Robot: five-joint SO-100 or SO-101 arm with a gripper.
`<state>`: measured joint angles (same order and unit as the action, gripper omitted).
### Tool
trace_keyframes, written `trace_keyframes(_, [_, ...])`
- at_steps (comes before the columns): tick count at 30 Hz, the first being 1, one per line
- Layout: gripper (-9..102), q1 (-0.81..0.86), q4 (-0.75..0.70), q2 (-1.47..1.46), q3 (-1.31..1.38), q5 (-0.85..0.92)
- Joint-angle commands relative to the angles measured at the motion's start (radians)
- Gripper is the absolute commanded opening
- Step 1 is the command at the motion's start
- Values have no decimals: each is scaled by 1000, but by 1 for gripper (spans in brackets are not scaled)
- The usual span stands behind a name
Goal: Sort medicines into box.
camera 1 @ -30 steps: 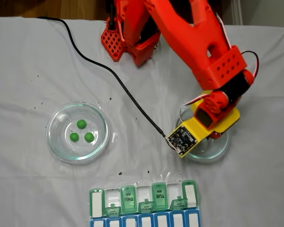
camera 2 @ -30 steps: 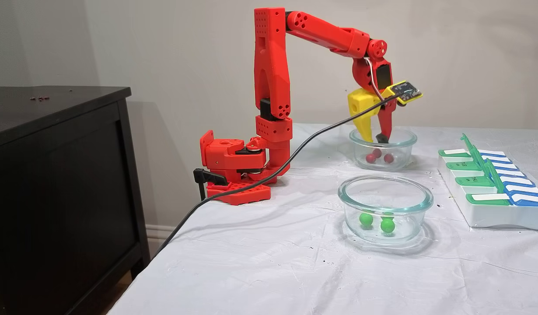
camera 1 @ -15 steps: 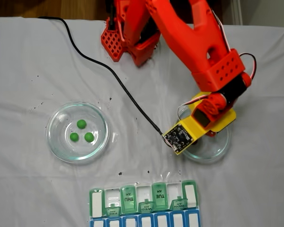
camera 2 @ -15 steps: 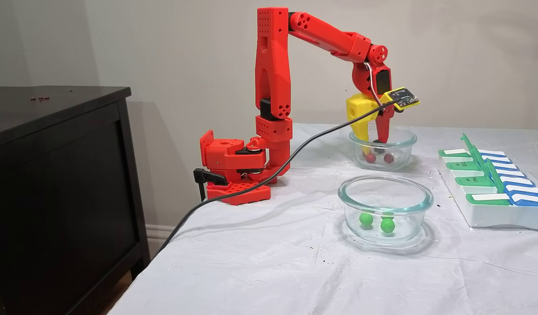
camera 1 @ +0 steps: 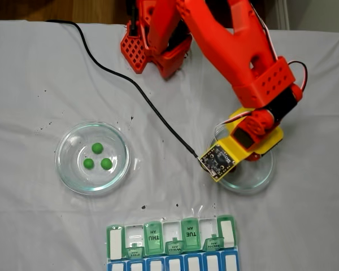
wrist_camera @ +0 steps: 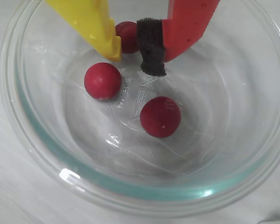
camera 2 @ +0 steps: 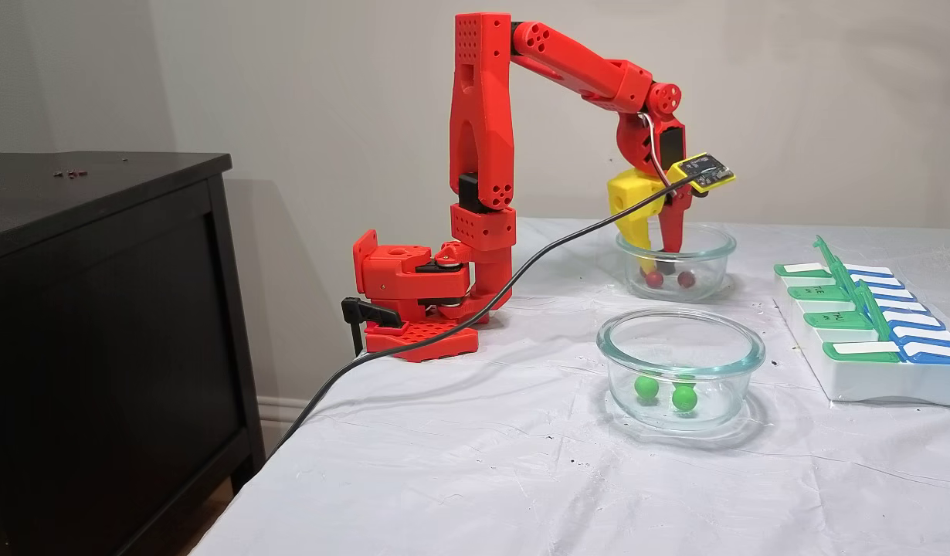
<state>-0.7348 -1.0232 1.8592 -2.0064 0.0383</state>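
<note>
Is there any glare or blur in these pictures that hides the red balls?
Wrist view: small highlights on the glass dish, while the loose red balls are sharp; the gripper partly covers the third. Side fixed view: even light, red balls tiny.

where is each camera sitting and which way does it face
Fixed view: above the table, looking straight down; shows the red arm, green balls, pill organizer.
Wrist view: on the arm, looking down into the glass dish; pincer around a red ball.
Fixed view: at table height, side-on; whole arm.
All share that dish.
</note>
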Motion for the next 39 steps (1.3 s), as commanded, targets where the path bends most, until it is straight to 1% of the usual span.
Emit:
trace_keyframes(1, [8, -51, -61, 9, 84, 3])
trace_keyframes(8, [10, -49, -78, -12, 144, 20])
trace_keyframes(11, [19, -71, -121, -34, 150, -9])
trace_keyframes(13, [20, -81, -144, -40, 150, -20])
trace_keyframes(17, [19, -100, -167, -44, 152, -32])
trace_keyframes(22, [16, -81, -155, -29, 184, -35])
trace_keyframes(29, [13, -137, -224, -12, 175, -84])
trace_keyframes(34, [11, -166, -210, -32, 146, -110])
trace_keyframes(39, [12, -187, -195, -18, 126, -123])
